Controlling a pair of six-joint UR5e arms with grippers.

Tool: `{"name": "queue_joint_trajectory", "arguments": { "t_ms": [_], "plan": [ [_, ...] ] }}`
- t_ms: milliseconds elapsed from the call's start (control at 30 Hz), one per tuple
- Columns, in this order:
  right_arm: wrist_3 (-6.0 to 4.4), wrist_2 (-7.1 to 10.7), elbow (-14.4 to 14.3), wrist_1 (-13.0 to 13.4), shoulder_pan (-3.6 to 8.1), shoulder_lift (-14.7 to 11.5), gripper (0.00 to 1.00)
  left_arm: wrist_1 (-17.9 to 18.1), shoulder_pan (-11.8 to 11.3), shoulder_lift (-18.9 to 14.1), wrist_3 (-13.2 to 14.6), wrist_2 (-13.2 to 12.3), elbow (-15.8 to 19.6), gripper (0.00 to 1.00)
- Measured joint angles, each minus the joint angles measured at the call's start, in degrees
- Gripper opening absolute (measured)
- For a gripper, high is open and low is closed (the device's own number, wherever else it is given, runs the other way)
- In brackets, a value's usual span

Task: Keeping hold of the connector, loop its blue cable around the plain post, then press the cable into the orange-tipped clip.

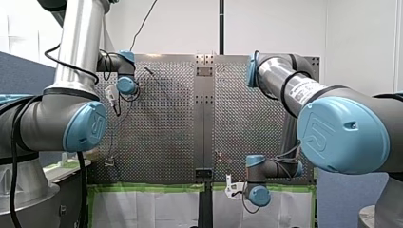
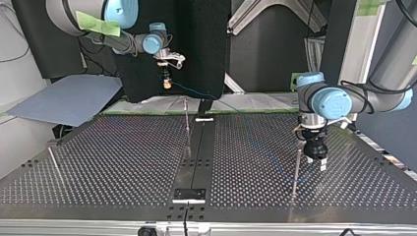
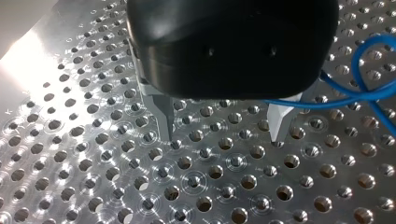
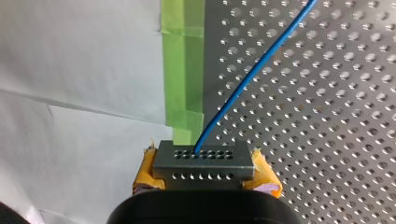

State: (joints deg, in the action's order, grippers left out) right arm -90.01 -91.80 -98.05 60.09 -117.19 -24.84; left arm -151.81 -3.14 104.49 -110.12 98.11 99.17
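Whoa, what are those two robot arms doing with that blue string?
My right gripper is pinching a small grey connector between its yellow pads, up by the edge of the perforated table. Its blue cable runs out across it. My left gripper hangs open just above the table, holding nothing, with the cable passing beside it. A thin post stands near it, but the cable isn't clearly around any post.

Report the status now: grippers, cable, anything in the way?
Right gripper shut on connector, by the table edge. Left gripper open, empty, low over table. Blue cable passes close by a left finger; watch it.
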Motion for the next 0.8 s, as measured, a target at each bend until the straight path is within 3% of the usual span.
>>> {"name": "queue_joint_trajectory", "arguments": {
  "t_ms": [300, 500, 700, 800],
  "plan": [
    [-0.01, 0.29, -5.12, 5.12, 0.89, -0.55, 0.0, -0.12, 0.07, 0.01, 0.0, 0.01, 0.01, 1.0],
    [-0.01, 2.35, -8.31, 8.3, 1.67, -1.07, 0.0, -0.24, 0.16, -0.01, 0.0, 0.05, -0.02, 1.0],
    [-0.23, 3.45, -10.49, 11.53, 2.54, -3.88, 0.0, -0.34, 0.17, 0.02, -0.01, 0.1, -0.01, 1.0],
    [-0.9, 3.5, -10.73, 11.83, 2.88, -5.67, 0.0, -0.38, 0.17, 0.02, -0.01, 0.1, -0.01, 1.0]
  ]
}}
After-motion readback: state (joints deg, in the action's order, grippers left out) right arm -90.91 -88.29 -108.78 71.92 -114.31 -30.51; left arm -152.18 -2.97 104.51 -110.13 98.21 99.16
